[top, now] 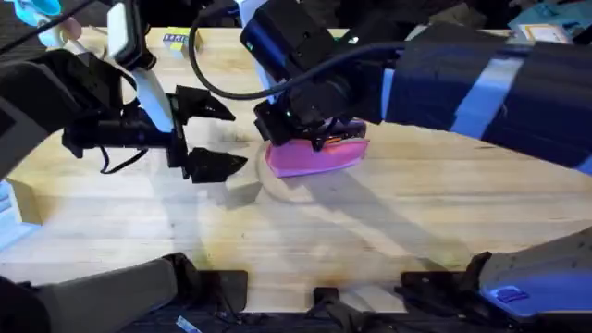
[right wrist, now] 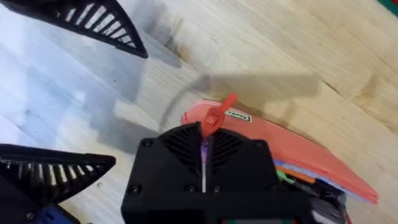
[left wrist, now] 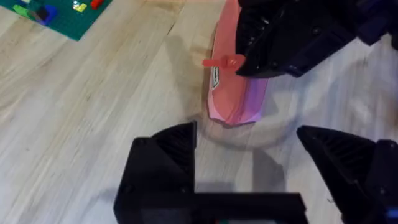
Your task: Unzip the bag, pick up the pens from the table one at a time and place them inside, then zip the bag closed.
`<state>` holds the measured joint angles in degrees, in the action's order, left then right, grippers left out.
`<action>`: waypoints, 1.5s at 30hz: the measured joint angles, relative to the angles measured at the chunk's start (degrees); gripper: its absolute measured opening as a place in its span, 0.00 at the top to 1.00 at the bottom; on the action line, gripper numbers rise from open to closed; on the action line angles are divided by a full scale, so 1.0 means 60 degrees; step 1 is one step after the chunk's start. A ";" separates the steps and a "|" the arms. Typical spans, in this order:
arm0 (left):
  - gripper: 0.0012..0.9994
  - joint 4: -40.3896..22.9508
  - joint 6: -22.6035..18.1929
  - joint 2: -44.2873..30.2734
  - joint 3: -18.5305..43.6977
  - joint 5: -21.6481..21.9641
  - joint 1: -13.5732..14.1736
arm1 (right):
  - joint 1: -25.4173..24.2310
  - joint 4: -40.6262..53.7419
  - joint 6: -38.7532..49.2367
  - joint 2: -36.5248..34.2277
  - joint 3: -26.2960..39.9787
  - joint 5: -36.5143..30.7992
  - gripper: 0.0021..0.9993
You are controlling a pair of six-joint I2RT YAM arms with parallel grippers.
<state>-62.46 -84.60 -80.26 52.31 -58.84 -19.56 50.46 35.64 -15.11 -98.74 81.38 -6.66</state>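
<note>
The pink bag (top: 310, 157) lies on the table (top: 416, 213) near the middle, its lilac lining showing at one end (left wrist: 252, 102). My right gripper (right wrist: 204, 134) reaches across from the right and is shut on the bag's red zip pull (right wrist: 216, 114). Orange and green pens (right wrist: 287, 176) peek out of the bag's open mouth. My left gripper (top: 211, 136) hovers open just left of the bag, nothing between its fingers (left wrist: 168, 149). In the left wrist view the right gripper (left wrist: 273, 43) sits over the bag (left wrist: 230, 93).
A green board (left wrist: 62, 15) with small coloured pieces lies beyond the bag's far side. A small yellow box (top: 176, 39) rests near the table's back edge. Bare wood stretches across the front and right of the table.
</note>
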 joint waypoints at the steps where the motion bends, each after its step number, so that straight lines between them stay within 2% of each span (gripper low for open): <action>1: 0.00 0.0058 -0.0024 0.0001 0.0000 0.0001 0.0023 | 0.0000 -0.0008 0.0004 0.0000 0.0000 0.0000 0.97; 5: 0.00 0.0546 -0.0104 0.0001 -0.0182 -0.0076 0.0301 | 0.0000 -0.0019 0.0025 0.0000 0.0000 -0.0004 0.97; 7: 0.01 0.1265 -0.0129 0.0001 -0.0802 -0.0348 0.0482 | 0.0000 -0.0019 0.0025 0.0000 0.0000 -0.0004 0.97; 12: 0.01 0.1844 -0.0123 0.0001 -0.1364 -0.0651 0.0492 | 0.0000 -0.0019 0.0025 0.0000 0.0000 -0.0004 0.97; 16: 0.01 0.2148 -0.0060 0.0001 -0.1406 -0.0771 0.0668 | 0.0000 -0.0023 0.0025 0.0000 0.0000 -0.0004 0.97; 19: 0.01 0.2684 0.0316 -0.0061 -0.1406 -0.0781 0.0880 | 0.0000 -0.0023 0.0025 0.0000 0.0000 -0.0004 0.97; 25: 0.01 0.3141 0.0755 -0.0905 -0.1406 -0.0902 0.1350 | 0.0000 -0.0027 0.0025 0.0000 0.0000 -0.0001 0.97; 32: 0.01 0.3800 0.0919 -0.1915 -0.1406 -0.1327 0.1849 | 0.0000 -0.0027 0.0025 0.0000 0.0000 -0.0004 0.97; 38: 0.01 0.4098 0.0957 -0.2341 -0.1406 -0.1654 0.2038 | 0.0000 -0.0030 0.0025 0.0000 0.0000 -0.0004 0.97; 40: 0.06 0.4120 0.0962 -0.2345 -0.1406 -0.1731 0.2052 | 0.0000 -0.0030 0.0025 0.0000 0.0000 -0.0004 0.97; 42: 0.19 0.4165 0.0964 -0.2345 -0.1406 -0.1773 0.2052 | 0.0000 -0.0030 0.0025 0.0000 0.0000 -0.0004 0.97; 43: 0.29 0.4167 0.0979 -0.2345 -0.1406 -0.1775 0.2052 | 0.0000 -0.0030 0.0025 0.0000 0.0000 -0.0004 0.97; 45: 0.58 0.4225 0.0995 -0.2345 -0.1406 -0.1780 0.2048 | 0.0000 -0.0029 0.0025 0.0000 0.0000 0.0000 0.97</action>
<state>-37.11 -78.64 -94.32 43.88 -69.52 -7.27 50.46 35.47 -14.96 -98.74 81.38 -6.66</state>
